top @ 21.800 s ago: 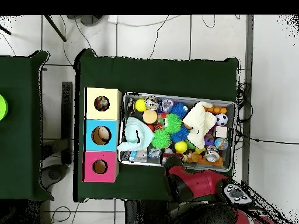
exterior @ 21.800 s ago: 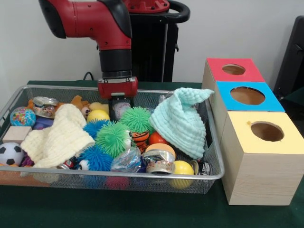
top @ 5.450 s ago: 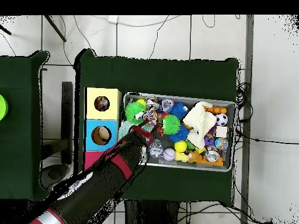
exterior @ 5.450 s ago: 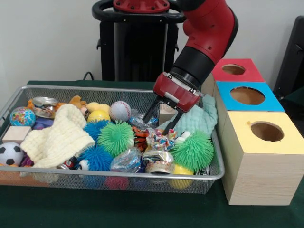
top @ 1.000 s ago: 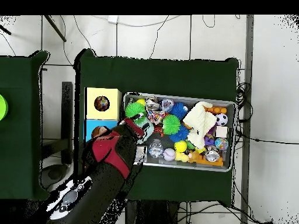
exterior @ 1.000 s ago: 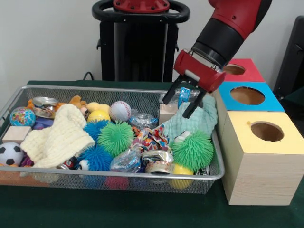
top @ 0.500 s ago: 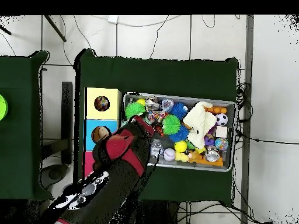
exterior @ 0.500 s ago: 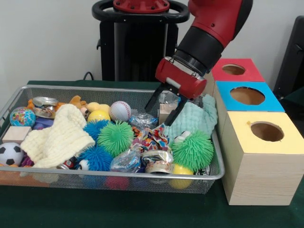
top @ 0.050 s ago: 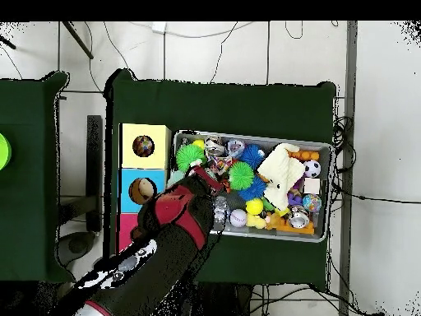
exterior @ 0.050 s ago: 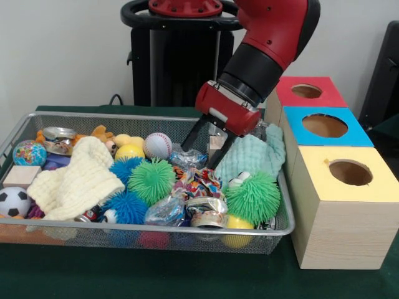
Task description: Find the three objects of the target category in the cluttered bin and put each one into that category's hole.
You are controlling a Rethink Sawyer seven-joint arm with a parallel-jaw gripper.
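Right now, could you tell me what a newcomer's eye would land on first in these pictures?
Probably the red arm's open gripper hanging over the wire bin crammed with toys, above a crinkly wrapper. Next, the spiky green balls at the bin's middle, and the red, blue and yellow hole boxes beside it.

A wire bin (exterior @ 0.050 s ago: 156,240) fills the left and centre of the front view. Three boxes with holes stand in a row just right of it: the nearest box (exterior @ 0.050 s ago: 349,212) at lower right, the middle box (exterior @ 0.050 s ago: 324,128) behind it, the farthest box (exterior @ 0.050 s ago: 307,92) behind that. Inside the bin, a knitted cloth (exterior @ 0.050 s ago: 78,180) lies at left, a spiky ball (exterior @ 0.050 s ago: 254,196) at front right, and a baseball (exterior @ 0.050 s ago: 157,145) near the back. The gripper (exterior @ 0.050 s ago: 202,149) hangs over the bin's back centre, left of a folded cloth (exterior @ 0.050 s ago: 255,156) at its right end.
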